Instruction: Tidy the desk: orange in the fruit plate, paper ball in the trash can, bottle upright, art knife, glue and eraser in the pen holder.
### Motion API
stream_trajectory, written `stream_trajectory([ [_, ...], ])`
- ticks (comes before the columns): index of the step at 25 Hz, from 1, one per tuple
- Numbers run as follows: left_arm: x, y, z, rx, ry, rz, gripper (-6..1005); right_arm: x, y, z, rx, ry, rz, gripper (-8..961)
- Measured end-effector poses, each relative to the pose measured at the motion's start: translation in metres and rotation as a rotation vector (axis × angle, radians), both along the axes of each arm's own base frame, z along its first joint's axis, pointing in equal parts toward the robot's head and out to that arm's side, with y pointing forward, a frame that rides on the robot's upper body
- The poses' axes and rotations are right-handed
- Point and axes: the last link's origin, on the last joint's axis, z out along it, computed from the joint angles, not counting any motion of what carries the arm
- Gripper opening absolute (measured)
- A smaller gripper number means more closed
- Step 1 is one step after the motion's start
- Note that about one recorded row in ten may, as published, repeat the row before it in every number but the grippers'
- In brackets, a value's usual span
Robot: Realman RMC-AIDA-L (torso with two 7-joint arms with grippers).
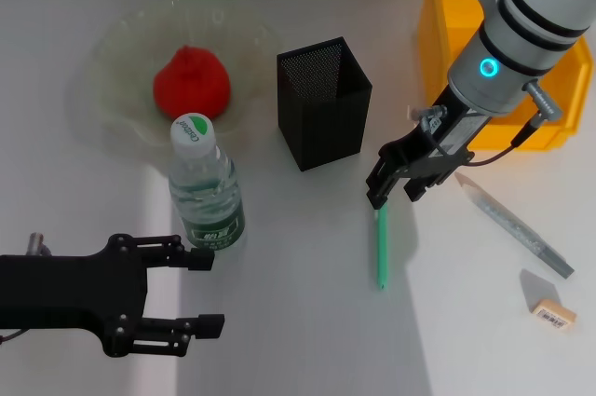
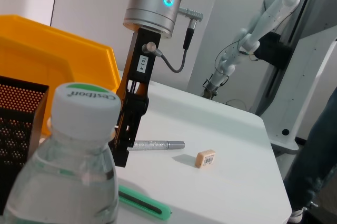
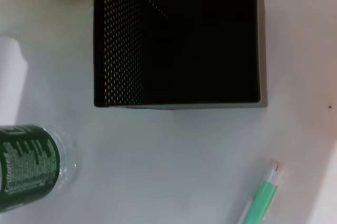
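The red-orange orange point(image 1: 191, 79) lies in the pale-green fruit plate point(image 1: 110, 61). The bottle point(image 1: 205, 193) stands upright in front of the plate, with its cap up. My left gripper point(image 1: 205, 292) is open above the table near the bottle, with nothing between its fingers. The black mesh pen holder point(image 1: 323, 102) stands at the centre. My right gripper point(image 1: 395, 193) hangs open just over the upper end of the green art knife point(image 1: 380, 249), which lies flat. The silver glue stick point(image 1: 518, 228) and the beige eraser point(image 1: 552, 310) lie to the right. The paper ball is out of view.
The orange-yellow trash can point(image 1: 551, 98) stands at the back right behind my right arm. In the left wrist view the bottle point(image 2: 73, 161) fills the near corner, with the eraser point(image 2: 205, 158) and glue stick point(image 2: 156, 144) beyond. The table edge runs past them.
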Motion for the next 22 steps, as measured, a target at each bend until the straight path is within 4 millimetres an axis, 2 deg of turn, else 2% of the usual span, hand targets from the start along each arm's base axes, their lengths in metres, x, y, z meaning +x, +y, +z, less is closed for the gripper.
stream_trajectory([
  [2,0.0,0.0,-0.001,-0.003,-0.002,0.002,768,0.001,-0.001,-0.003,-0.01,-0.014,0.007,711],
  [8,-0.002,-0.001,-0.003,-0.004,-0.005,0.002,768,0.001,-0.001,-0.009,-0.02,-0.034,0.021,513],
  [22,-0.002,-0.002,-0.004,-0.002,-0.006,0.008,768,0.004,-0.003,-0.018,-0.025,-0.038,0.033,505],
])
